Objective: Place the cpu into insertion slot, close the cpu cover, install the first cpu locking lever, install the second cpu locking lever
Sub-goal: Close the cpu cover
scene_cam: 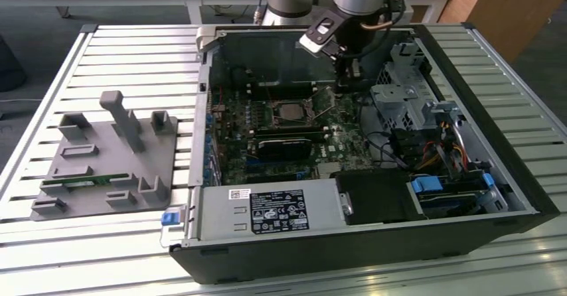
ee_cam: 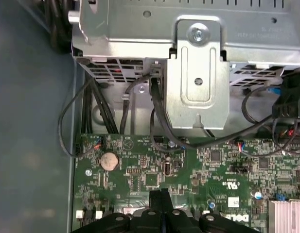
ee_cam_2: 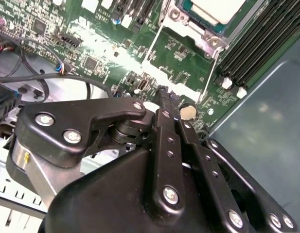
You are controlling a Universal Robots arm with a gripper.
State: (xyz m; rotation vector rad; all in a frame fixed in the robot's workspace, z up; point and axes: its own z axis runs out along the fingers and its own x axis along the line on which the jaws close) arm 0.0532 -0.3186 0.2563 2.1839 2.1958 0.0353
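Note:
The cpu (ee_cam_2: 217, 7) lies in the insertion slot (scene_cam: 290, 113) on the green motherboard, its pale metal top showing in the second wrist view. The silver cpu cover (ee_cam_2: 189, 25) lies flat around it. Two thin wire locking levers (ee_cam_2: 153, 42) (ee_cam_2: 211, 73) run out from the socket's corners, and one (scene_cam: 330, 112) stands slanted on the socket's side toward the exterior view's right. My gripper (scene_cam: 344, 89) reaches down into the case just beyond that lever. Its black fingertips (ee_cam_2: 164, 93) (ee_cam: 159, 195) are pressed together over the board, with nothing seen between them.
A coin battery (ee_cam: 109, 160) sits on the board close to the fingertips. A metal drive cage (ee_cam: 198, 73) with black cables stands to the right of it. The case walls (scene_cam: 206, 77) enclose the board, and the power supply (scene_cam: 265, 211) fills the front. A grey fixture (scene_cam: 111, 160) sits on the slatted table.

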